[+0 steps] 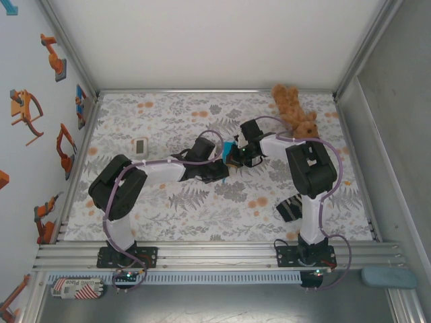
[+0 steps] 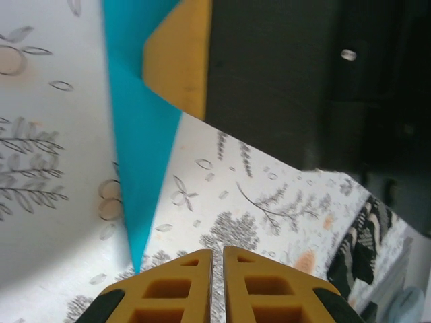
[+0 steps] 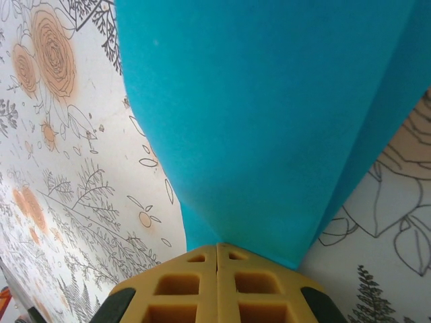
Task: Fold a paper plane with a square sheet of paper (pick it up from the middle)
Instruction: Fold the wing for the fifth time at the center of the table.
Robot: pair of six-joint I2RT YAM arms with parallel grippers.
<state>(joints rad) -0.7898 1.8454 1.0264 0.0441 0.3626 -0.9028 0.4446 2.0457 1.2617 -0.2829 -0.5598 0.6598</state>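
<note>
The table [image 1: 168, 222] is carrying everything, and near its middle the two arms are meeting nose to nose. The bear [image 1: 293, 111] is lying at 2 o'clock from that meeting point and the cloth [image 1: 291, 207] at 4 o'clock. Both are well apart from the work, so neither is likely to be getting in the way. The paper [image 3: 269, 121] is sitting between the grippers, apparently raised off the table. It is bulging out of the right gripper [image 3: 217, 247], whose fingers are clamping its edge, and in the left wrist view it is narrowing to a tip pointing toward 6 o'clock. The left gripper [image 2: 217, 254] is hovering just beside that tip, at 7 o'clock from the paper in the top view, its fingers drawn nearly together with nothing visible between them. The biggest risk, as I am judging it, is the sheet hanging from a single pinch: any swing could be pivoting or slipping it, and a crease made then would be running crooked. Next, the bulge is suggesting the paper is bending, so pushing further could be crumpling it. Then the left gripper, being closed, would be knocking the tip aside rather than catching it unless it is opening first. Smallest, the grippers are working so near each other that their fingers could be bumping.
</note>
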